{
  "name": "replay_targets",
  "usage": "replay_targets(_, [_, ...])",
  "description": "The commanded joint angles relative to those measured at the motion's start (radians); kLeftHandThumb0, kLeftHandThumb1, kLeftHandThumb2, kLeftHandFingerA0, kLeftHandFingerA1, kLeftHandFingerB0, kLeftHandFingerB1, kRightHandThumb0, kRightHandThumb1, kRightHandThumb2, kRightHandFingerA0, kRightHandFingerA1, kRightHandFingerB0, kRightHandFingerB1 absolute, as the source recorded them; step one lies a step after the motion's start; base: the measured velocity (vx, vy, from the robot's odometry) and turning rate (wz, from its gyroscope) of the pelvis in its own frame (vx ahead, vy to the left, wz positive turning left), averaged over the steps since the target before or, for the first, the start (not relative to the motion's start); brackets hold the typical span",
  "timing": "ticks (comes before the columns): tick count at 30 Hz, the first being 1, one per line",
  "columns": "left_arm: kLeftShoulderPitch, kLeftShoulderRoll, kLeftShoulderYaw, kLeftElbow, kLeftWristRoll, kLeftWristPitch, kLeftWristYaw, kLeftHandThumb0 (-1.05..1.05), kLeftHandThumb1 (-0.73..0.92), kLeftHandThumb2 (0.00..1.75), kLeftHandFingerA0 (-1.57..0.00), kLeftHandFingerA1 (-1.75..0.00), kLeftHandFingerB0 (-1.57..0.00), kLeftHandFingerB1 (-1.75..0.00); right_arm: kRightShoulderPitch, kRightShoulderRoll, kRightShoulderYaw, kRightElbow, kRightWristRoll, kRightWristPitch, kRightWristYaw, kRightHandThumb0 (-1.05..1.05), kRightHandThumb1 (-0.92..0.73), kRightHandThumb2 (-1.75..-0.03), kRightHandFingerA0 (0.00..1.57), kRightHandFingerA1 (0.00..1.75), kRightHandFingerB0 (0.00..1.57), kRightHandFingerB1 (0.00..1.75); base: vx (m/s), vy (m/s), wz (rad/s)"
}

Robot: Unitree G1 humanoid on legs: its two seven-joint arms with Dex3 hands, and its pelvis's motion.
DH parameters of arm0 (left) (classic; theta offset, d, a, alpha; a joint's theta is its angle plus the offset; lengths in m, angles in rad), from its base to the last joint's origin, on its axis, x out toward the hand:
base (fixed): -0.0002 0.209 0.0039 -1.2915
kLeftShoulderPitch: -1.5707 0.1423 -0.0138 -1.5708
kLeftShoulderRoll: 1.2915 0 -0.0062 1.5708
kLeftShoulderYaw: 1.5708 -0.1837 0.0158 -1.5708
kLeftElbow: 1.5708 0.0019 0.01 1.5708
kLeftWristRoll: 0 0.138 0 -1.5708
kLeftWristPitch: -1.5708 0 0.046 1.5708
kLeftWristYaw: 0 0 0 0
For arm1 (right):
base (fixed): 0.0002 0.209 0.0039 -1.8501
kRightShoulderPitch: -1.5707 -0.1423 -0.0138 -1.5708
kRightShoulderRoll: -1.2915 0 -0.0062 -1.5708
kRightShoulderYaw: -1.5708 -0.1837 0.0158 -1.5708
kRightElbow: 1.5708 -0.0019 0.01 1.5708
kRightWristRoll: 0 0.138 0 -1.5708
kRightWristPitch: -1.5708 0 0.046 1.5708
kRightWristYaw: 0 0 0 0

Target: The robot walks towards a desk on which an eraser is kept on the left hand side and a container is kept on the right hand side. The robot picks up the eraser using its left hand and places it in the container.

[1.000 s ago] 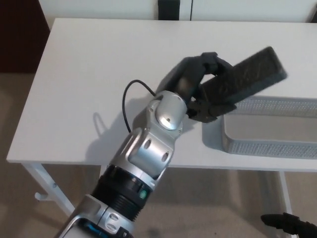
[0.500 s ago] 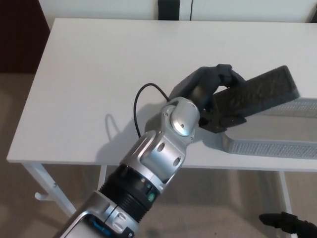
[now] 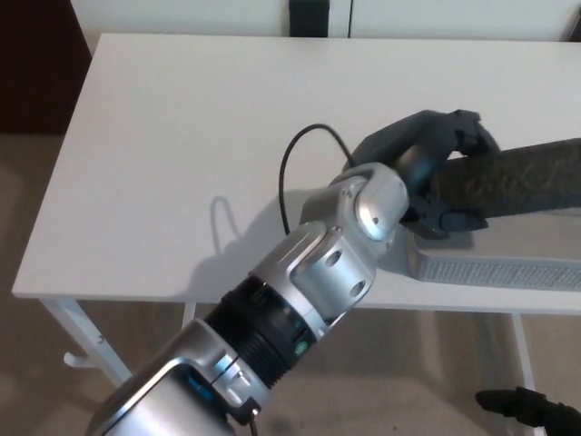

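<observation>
My left hand (image 3: 434, 173) is shut on the eraser (image 3: 517, 179), a long dark grey block with a rough top. It holds the block level over the container (image 3: 495, 271), a grey mesh tray at the desk's right front. The eraser runs out to the right picture edge and hides the tray's back side. My silver left forearm (image 3: 318, 272) crosses the desk's front edge from the lower left. Only a dark tip of my right hand (image 3: 531, 407) shows at the bottom right, below the desk.
The white desk (image 3: 182, 154) spreads bare to the left and back. A black cable (image 3: 304, 163) loops up from my wrist. A dark object (image 3: 309, 16) stands behind the desk's far edge. Beige carpet lies below.
My left arm has swung to the right with the eraser, which has gone from tilted up to nearly level over the tray. The right hand has stayed put.
</observation>
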Motion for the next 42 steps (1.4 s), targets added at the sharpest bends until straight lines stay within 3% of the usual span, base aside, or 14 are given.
replay_targets(1, [-0.128,-0.175,-0.026,0.041,-0.029,-0.097,-0.054,-0.24,0.81,0.64,-0.74,-1.09,-0.71,-0.6,0.003,-0.026,-0.013,-0.017,0.011,-0.002,0.021,-0.44,-0.47,-0.54,0.73,0.52,0.36,0.39,0.0,0.0,0.0])
replay_targets(6, [-0.145,-0.185,-0.02,0.072,-0.026,-0.106,-0.021,-0.21,0.8,0.64,-0.74,-1.2,-0.7,-0.56,0.002,-0.033,0.0,-0.035,-0.014,0.012,0.004,-0.46,-0.48,-0.54,0.74,0.52,0.37,0.39,0.0,0.0,0.0])
replay_targets(8, [-0.15,-0.192,-0.016,0.093,-0.016,-0.111,0.011,-0.22,0.74,0.62,-0.78,-0.87,-0.58,-0.42,0.001,-0.032,-0.002,-0.039,-0.009,0.006,0.012,-0.45,-0.48,-0.54,0.74,0.53,0.37,0.39,0.0,0.0,0.0])
replay_targets(9, [-0.151,-0.192,-0.018,0.097,-0.015,-0.109,0.008,-0.43,0.52,0.79,-0.45,-0.66,-0.18,-0.41,0.005,-0.032,0.001,-0.046,-0.01,0.009,0.013,-0.44,-0.49,-0.54,0.73,0.52,0.37,0.39,0.0,0.0,0.0])
replay_targets(10, [-0.175,-0.19,-0.035,0.107,0.0,-0.061,-0.021,-0.79,0.5,0.79,0.0,-0.02,0.0,-0.04,0.006,-0.031,0.002,-0.054,-0.011,0.016,0.013,-0.43,-0.49,-0.54,0.72,0.52,0.36,0.39,0.0,0.0,0.0])
replay_targets(11, [-0.207,-0.195,-0.056,0.127,0.023,0.003,-0.045,-0.84,0.5,0.83,0.0,0.0,0.0,0.0,0.004,-0.03,0.004,-0.058,-0.013,0.024,0.015,-0.43,-0.49,-0.54,0.71,0.52,0.35,0.39,0.0,0.0,0.0])
replay_targets(17, [-0.27,-0.189,-0.083,0.194,0.022,0.015,-0.105,-0.98,0.6,0.6,0.0,0.0,0.0,0.0,-0.004,-0.035,0.013,-0.087,-0.02,0.047,0.02,-0.46,-0.48,-0.54,0.72,0.52,0.34,0.39,0.0,0.0,0.0])
replay_targets(18, [-0.269,-0.189,-0.088,0.198,0.023,0.007,-0.095,-0.93,0.49,0.91,0.0,0.0,0.0,-0.01,-0.009,-0.038,0.023,-0.093,-0.033,0.056,0.015,-0.46,-0.49,-0.54,0.72,0.51,0.35,0.38,0.0,0.0,0.0])
replay_targets(21, [-0.272,-0.189,-0.09,0.205,0.018,0.005,-0.084,-0.94,0.5,0.94,0.0,0.0,0.0,0.0,-0.022,-0.04,0.03,-0.095,-0.042,0.071,0.008,-0.42,-0.5,-0.55,0.71,0.5,0.36,0.37,0.0,0.0,0.0])
replay_targets(22, [-0.271,-0.19,-0.093,0.206,0.018,0.007,-0.082,-1.04,0.6,0.64,0.0,0.0,0.0,0.0,-0.024,-0.04,0.032,-0.098,-0.044,0.075,0.007,-0.41,-0.5,-0.55,0.7,0.5,0.37,0.37,0.0,0.0,0.0])
replay_targets(30, [-0.237,-0.159,-0.127,0.127,0.017,0.009,-0.095,-1.05,0.66,0.61,0.0,0.0,0.0,0.0,-0.021,-0.033,0.022,-0.096,-0.021,0.07,0.024,-0.42,-0.49,-0.54,0.75,0.52,0.35,0.38,0.0,0.0,0.0])
replay_targets(35, [0.006,0.07,-0.171,-0.535,0.002,0.059,-0.203,-1.03,0.66,0.62,0.0,0.0,0.0,-0.09,-0.019,-0.039,0.025,-0.087,-0.024,0.061,0.032,-0.45,-0.47,-0.54,0.76,0.52,0.37,0.4,0.0,0.0,0.0])
replay_targets(38, [0.15,0.233,-0.078,-0.961,-0.134,0.107,-0.347,-0.87,0.48,0.92,0.0,0.0,-0.01,-0.13,-0.036,-0.048,0.026,-0.07,-0.025,0.061,0.04,-0.45,-0.48,-0.54,0.72,0.51,0.37,0.39,0.0,0.0,0.0])
replay_targets(42, [0.308,0.34,0.132,-1.256,-0.446,0.194,-0.49,-0.87,0.52,0.88,-0.11,-0.37,-0.19,-0.41,-0.008,-0.084,0.037,-0.064,-0.038,0.023,0.062,-0.5,-0.53,-0.56,0.72,0.51,0.36,0.37,0.0,0.0,0.0])
